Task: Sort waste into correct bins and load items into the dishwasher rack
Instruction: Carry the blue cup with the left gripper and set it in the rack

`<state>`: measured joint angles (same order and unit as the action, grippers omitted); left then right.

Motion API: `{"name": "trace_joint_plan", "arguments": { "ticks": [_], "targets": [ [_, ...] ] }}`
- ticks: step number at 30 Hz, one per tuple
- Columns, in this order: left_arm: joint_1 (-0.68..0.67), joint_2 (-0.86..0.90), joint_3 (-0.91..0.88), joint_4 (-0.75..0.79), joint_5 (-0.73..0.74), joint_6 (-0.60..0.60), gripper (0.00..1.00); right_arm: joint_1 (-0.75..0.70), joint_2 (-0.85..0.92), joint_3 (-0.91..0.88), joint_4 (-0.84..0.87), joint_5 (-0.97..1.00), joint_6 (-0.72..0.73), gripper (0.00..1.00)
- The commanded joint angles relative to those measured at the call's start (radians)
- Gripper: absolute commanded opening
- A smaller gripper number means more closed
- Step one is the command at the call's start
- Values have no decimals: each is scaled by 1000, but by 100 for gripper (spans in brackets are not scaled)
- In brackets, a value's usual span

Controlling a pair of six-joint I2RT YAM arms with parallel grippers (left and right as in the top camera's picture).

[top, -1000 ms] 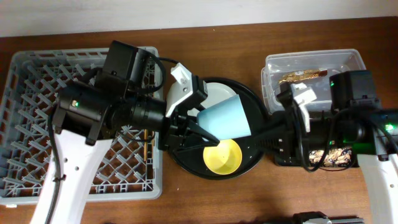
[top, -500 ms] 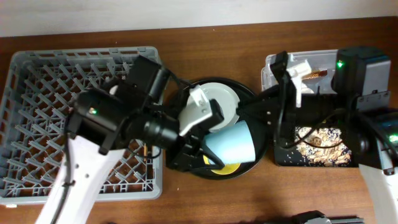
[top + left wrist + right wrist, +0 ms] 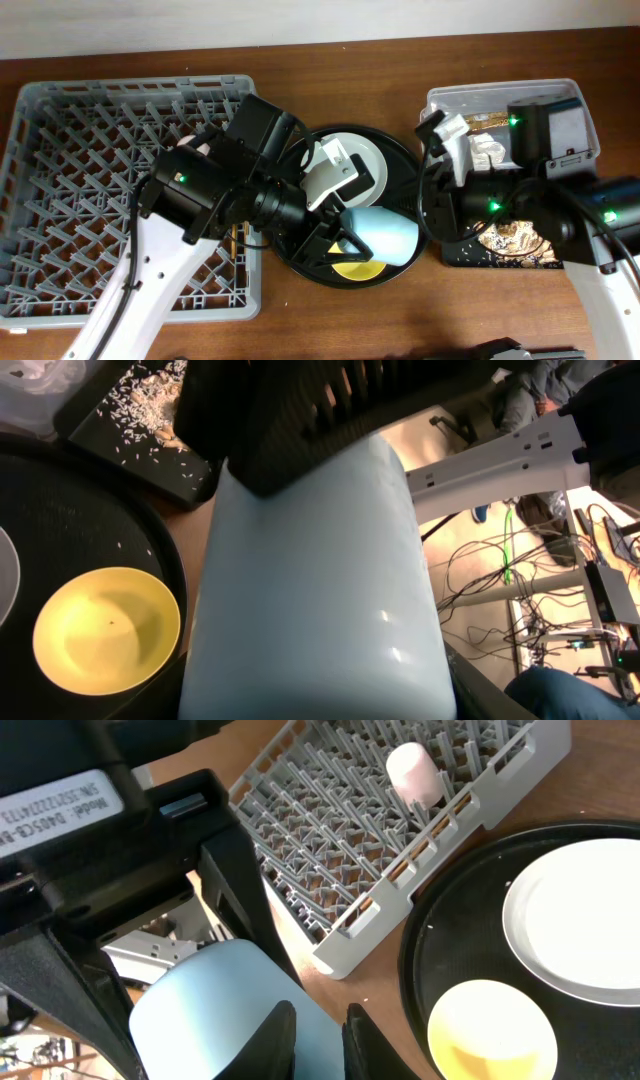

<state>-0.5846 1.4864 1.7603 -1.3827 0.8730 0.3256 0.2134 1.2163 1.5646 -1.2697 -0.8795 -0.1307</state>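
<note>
1. We see the left fingers [image 3: 335, 232] pinching the light-blue cup [image 3: 383, 237], held on its side above the round black tray [image 3: 400, 160].
2. Below it sits the yellow bowl [image 3: 105, 630], beside the white plate [image 3: 585, 915].
3. The right fingers [image 3: 312, 1038] look nearly pressed together, pinching nothing.
4. Farthest, the pink cup [image 3: 415, 773] stands in the grey dishwasher rack [image 3: 60, 200] on the wooden surface [image 3: 330, 65].

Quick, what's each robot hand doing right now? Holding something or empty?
Left hand: closed on the light-blue cup, held above the round black tray.
Right hand: nearly closed, nothing seen between its fingers.
</note>
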Motion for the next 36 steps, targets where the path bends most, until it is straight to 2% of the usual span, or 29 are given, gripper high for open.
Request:
{"name": "trace_joint_plan", "arguments": {
  "ticks": [1,3,7,9,11,12,13,15,17,20,22,26,28,33,36],
  "targets": [
    [6,-13,11,68,20,-53,17,79,1,-18,-26,2,-22,19],
    [14,-13,11,82,20,-53,17,129,2,-18,-26,32,-21,19],
    [51,-13,11,84,14,-53,17,194,1,-18,-24,241,40,20],
    [125,-14,11,71,-108,-118,16,191,2,-18,-20,382,92,29],
    [239,-14,11,17,-350,-159,15,191,6,-18,-24,521,149,35],
    [290,-13,11,-11,-449,-179,15,191,14,-19,-24,538,147,55],
    [320,-13,11,-29,-516,-198,15,191,22,-21,-24,547,147,99],
    [396,-13,11,-70,-707,-283,15,192,67,-29,-14,551,147,99],
    [457,-13,1,-89,-825,-342,16,192,142,-31,-10,551,148,99],
    [489,-13,-52,-84,-838,-346,16,199,254,-35,-25,544,151,99],
    [489,-13,-136,-56,-911,-386,16,208,296,-35,-14,545,151,99],
    [491,-13,-393,84,-950,-394,16,212,305,-35,-9,564,146,99],
    [504,-13,-457,146,-949,-409,16,212,305,-35,-14,571,147,99],
    [589,-12,-470,163,-949,-435,16,212,305,-35,-19,570,147,99],
    [592,-12,-470,238,-945,-445,16,212,305,-35,-19,570,147,99]
  ]
}}
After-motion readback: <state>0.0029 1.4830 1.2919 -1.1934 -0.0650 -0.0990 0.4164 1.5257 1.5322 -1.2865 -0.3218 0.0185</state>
